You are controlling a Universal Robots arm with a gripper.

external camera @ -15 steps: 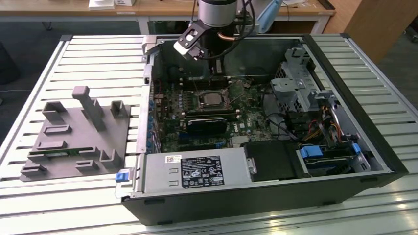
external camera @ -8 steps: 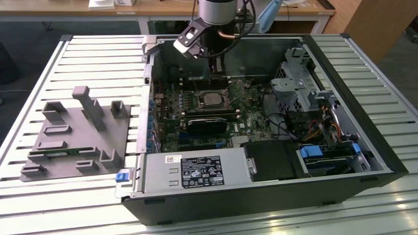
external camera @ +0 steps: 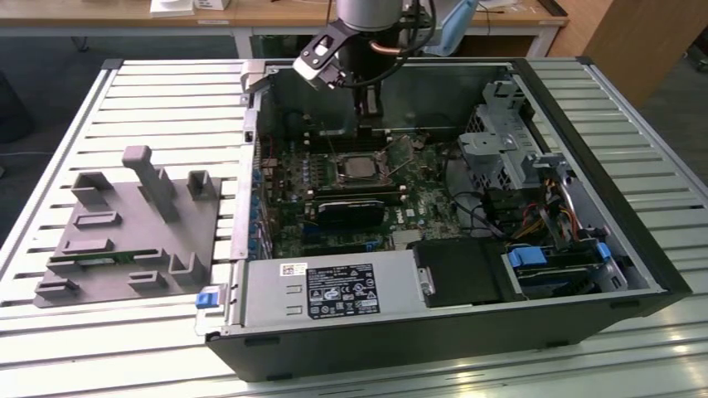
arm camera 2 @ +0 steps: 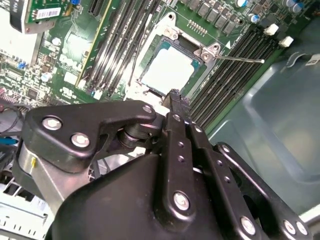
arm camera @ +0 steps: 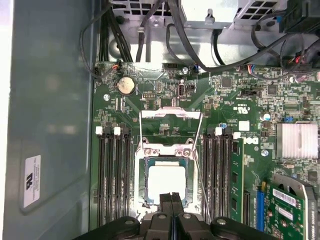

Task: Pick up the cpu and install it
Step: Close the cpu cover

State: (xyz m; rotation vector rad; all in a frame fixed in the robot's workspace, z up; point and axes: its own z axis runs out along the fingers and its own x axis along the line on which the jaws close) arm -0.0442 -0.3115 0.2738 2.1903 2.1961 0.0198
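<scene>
The cpu (arm camera: 167, 181), a flat square chip with a silvery top, lies in the socket on the green motherboard (external camera: 415, 207) inside the open computer case. It also appears as the cpu (arm camera 2: 170, 70) in the second wrist view and the cpu (external camera: 356, 167) in the exterior view. The socket's metal load plate (arm camera: 171, 116) stands flipped open beside it, and the thin lever (arm camera 2: 240, 60) is raised. My gripper (arm camera: 171, 199) hangs just above the chip's edge with its black fingers shut together and nothing between them; see the gripper (arm camera 2: 174, 95) and the gripper (external camera: 369, 112).
Black memory slots (arm camera: 112, 170) flank the socket on both sides. A black-covered expansion card (external camera: 348, 211) sits close in front of the socket, the power supply (external camera: 332, 290) beyond it, and a drive cage (external camera: 509, 141) at the exterior view's right. A grey parts fixture (external camera: 122, 224) stands outside the case.
</scene>
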